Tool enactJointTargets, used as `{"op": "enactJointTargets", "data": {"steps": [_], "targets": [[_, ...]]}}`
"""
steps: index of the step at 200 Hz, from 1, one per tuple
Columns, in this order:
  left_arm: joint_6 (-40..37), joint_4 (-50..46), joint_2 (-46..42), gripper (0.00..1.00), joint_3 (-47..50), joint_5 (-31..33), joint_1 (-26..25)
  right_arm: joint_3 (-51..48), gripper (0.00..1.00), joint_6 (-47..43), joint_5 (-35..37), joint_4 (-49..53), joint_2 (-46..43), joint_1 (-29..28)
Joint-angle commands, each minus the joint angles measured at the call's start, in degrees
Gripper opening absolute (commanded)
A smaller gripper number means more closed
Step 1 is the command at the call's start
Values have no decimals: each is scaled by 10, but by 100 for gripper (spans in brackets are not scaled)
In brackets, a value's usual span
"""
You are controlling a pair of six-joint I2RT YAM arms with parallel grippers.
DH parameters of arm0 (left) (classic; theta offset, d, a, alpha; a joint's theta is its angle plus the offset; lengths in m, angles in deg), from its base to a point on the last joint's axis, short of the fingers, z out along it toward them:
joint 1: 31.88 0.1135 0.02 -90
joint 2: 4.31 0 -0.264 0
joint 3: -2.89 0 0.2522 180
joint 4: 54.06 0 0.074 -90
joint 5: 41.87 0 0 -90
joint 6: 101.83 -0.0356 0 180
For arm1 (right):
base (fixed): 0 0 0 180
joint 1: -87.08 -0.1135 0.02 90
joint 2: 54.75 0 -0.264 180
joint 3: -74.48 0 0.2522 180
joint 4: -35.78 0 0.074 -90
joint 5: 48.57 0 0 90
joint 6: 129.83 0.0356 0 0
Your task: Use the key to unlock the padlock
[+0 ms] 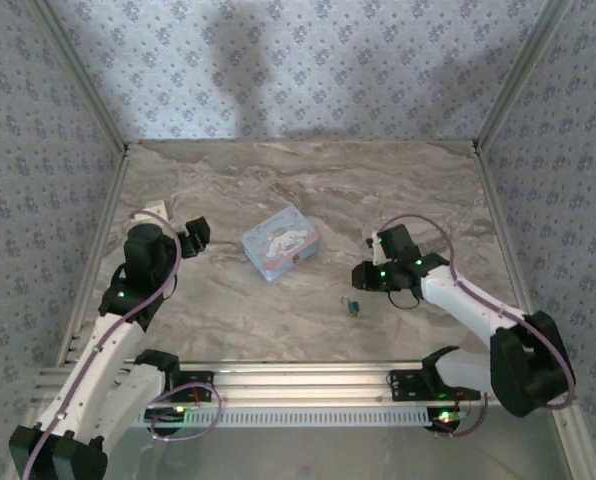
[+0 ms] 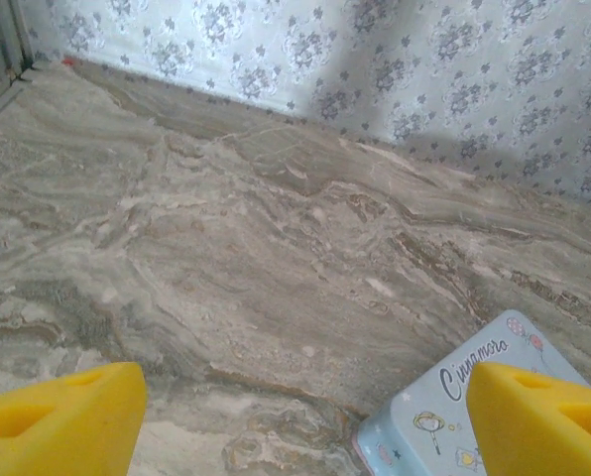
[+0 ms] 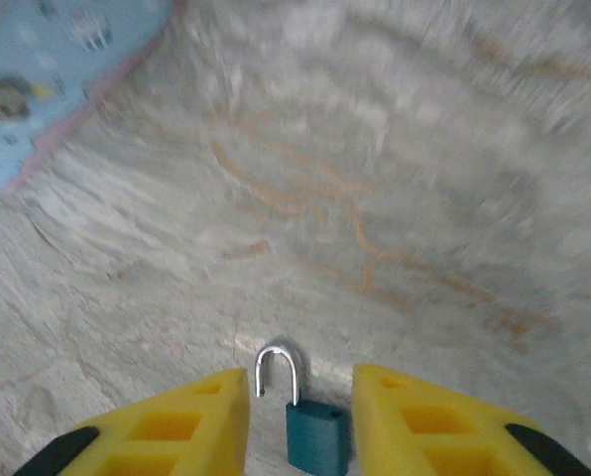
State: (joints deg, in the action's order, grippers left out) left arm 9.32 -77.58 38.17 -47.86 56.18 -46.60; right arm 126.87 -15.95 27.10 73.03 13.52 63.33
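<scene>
Padlock (image 3: 317, 436) lies flat on the counter (image 1: 278, 190), between the spread fingers of your right pincer (image 3: 300, 382), closer to the 3 o'clock finger. Seen from overhead, your right arm reaches low from its base toward 10 o'clock. Your left arm is bent up, and its pincer (image 2: 295, 397) hangs wide apart with nothing between the fingers. The pale blue tin (image 1: 281, 241) sits at 11 o'clock from the padlock, apart from it, with bare counter between. In the right wrist view the padlock's long axis runs 6 to 12, shackle toward 12, and one shackle leg ends outside the body.
</scene>
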Motion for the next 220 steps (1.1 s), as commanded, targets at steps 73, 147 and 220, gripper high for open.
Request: {"op": "enactJointTargets", "data": {"steps": [73,147,220], "targets": [[-130,102,49,85,49,103,26,-44,100,-125,199,-155,-156,169],[-159,244,147,87,125,62,84,-231,100,-226,144,-603,-36,276],[-230,495,315,87,169,-17,109,-236,100,-229,102,-811,160,289]]}}
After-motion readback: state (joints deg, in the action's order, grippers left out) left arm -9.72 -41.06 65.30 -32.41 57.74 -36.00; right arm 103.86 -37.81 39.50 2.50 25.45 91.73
